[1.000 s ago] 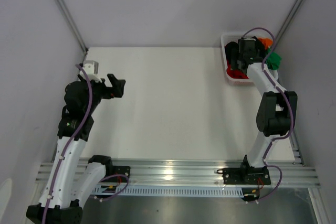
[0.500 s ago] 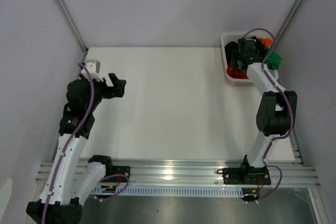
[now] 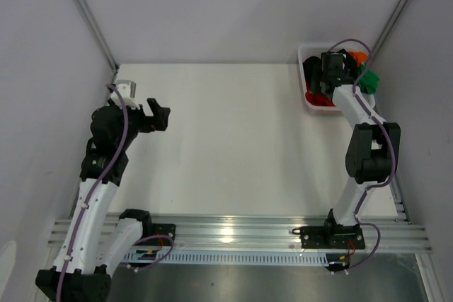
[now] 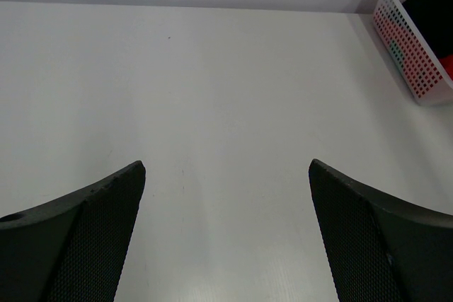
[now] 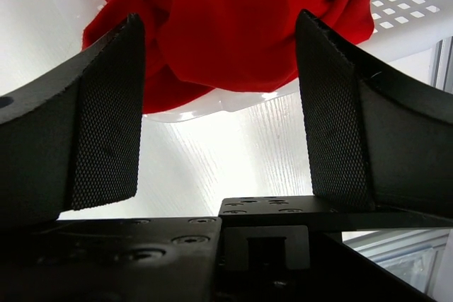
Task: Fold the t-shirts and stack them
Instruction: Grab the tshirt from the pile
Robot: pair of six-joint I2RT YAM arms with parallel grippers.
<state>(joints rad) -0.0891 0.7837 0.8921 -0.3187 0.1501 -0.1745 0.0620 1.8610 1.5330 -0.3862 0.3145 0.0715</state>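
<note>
The t-shirts lie bunched in a white basket (image 3: 303, 54) at the table's far right: red (image 3: 316, 100), black (image 3: 311, 73), orange (image 3: 361, 55) and green (image 3: 369, 80). My right gripper (image 3: 324, 87) hangs over the basket's near end, jaws wide open. In the right wrist view (image 5: 218, 20) the red shirt (image 5: 226, 40) lies inside the basket rim (image 5: 212, 109) just beyond and between the fingertips; nothing is gripped. My left gripper (image 3: 161, 114) is open and empty above the table's left side, and its wrist view (image 4: 226, 167) shows bare table between the fingers.
The left wrist view shows the basket (image 4: 414, 54) far to the right with black cloth (image 4: 432, 5) inside. A metal rail (image 3: 233, 235) runs along the near edge. Grey walls close in at the left, back and right.
The left arm has shifted slightly, its gripper hardly moving. The right arm and the shirts have not visibly moved.
</note>
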